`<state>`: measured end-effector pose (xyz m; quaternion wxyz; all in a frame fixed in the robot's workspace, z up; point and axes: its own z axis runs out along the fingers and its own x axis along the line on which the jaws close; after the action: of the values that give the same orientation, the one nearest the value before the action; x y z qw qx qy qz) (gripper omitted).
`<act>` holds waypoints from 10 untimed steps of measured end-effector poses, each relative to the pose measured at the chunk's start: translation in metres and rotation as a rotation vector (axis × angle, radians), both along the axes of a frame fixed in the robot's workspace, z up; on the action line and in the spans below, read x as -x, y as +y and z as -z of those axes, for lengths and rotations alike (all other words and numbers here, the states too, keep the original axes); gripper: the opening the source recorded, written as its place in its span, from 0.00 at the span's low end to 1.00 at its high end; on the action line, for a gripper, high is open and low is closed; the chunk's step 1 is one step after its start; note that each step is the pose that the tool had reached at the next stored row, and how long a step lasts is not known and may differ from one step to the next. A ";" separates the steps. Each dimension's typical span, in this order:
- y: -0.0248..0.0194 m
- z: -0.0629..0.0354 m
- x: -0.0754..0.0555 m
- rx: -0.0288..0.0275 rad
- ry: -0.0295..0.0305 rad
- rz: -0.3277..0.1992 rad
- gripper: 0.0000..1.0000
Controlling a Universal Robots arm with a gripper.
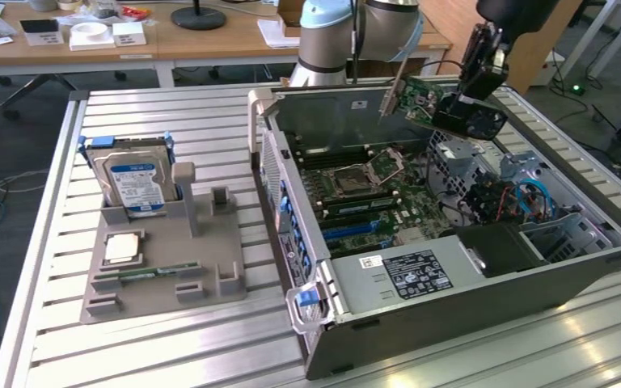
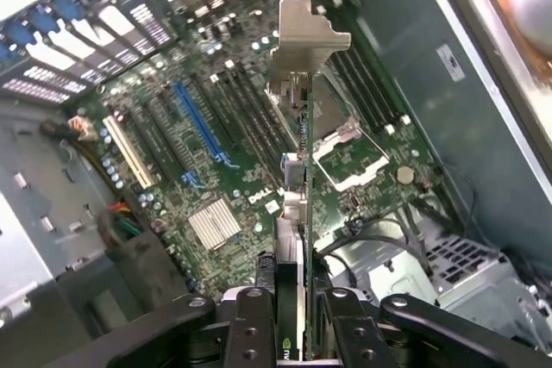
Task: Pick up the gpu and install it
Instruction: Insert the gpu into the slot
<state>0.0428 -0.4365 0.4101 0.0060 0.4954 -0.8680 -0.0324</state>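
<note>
Over slatted table (image 1: 159, 105), PC case (image 1: 483, 307): gpu (image 1: 416, 97)

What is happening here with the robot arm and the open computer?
The gripper holds the gpu clamped between its fingers, in the air above the open computer case. The card hangs over the motherboard and is not yet seated in a slot. On the exterior view's left, a hard drive stands in a grey holder on the table.

hard drive (image 1: 138, 182): upright in grey holder (image 1: 211, 287) | RAM stick (image 1: 158, 272): flat on holder
</note>
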 end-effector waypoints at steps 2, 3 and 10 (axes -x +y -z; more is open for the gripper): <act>0.0000 0.0003 0.000 0.0000 0.0000 -0.036 0.26; 0.0000 0.0005 0.000 -0.0001 0.0000 -0.054 0.26; 0.0000 0.0016 0.000 0.0000 0.0000 -0.182 0.26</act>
<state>0.0428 -0.4365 0.4085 0.0089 0.5722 -0.8194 -0.0317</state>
